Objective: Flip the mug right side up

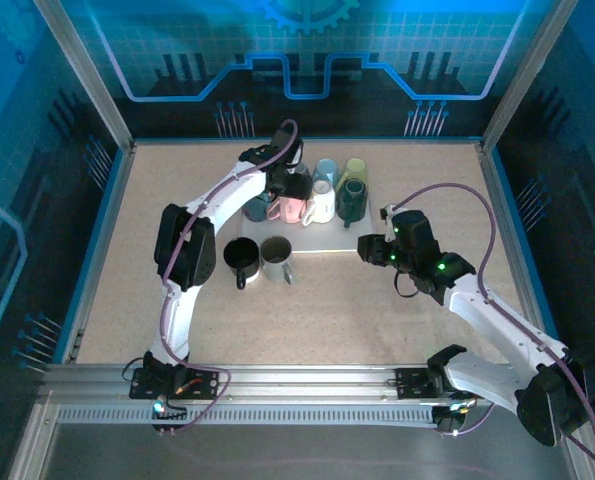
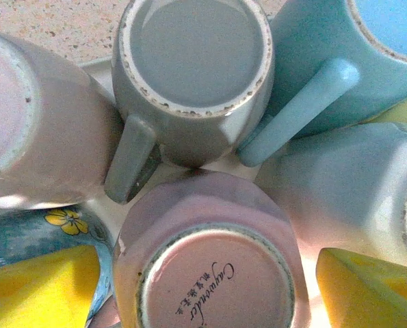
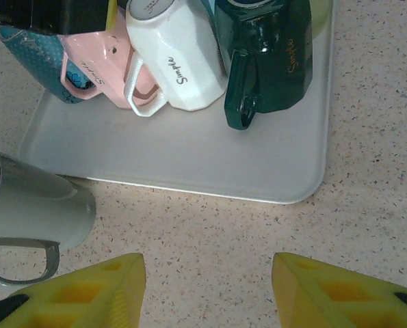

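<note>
Several mugs stand upside down, packed together on the white tray (image 1: 327,240). In the left wrist view a pink mug (image 2: 210,212) shows its printed base, with a grey mug (image 2: 196,61), a light blue mug (image 2: 367,48) and a white mug (image 2: 353,184) round it. My left gripper (image 2: 208,256) hangs over the pink mug, its yellow fingers (image 2: 39,287) wide apart on either side and not visibly touching. From above, the left gripper (image 1: 295,188) covers that cluster. My right gripper (image 3: 208,263) stands open and empty over bare table, just in front of the tray (image 3: 189,157).
A black mug (image 1: 241,257) and a grey mug (image 1: 275,255) stand upright on the table in front of the tray's left part. A dark green mug (image 3: 268,55) and a blue patterned mug (image 3: 32,61) flank the cluster. The right gripper (image 1: 365,247) sits at the tray's right front corner.
</note>
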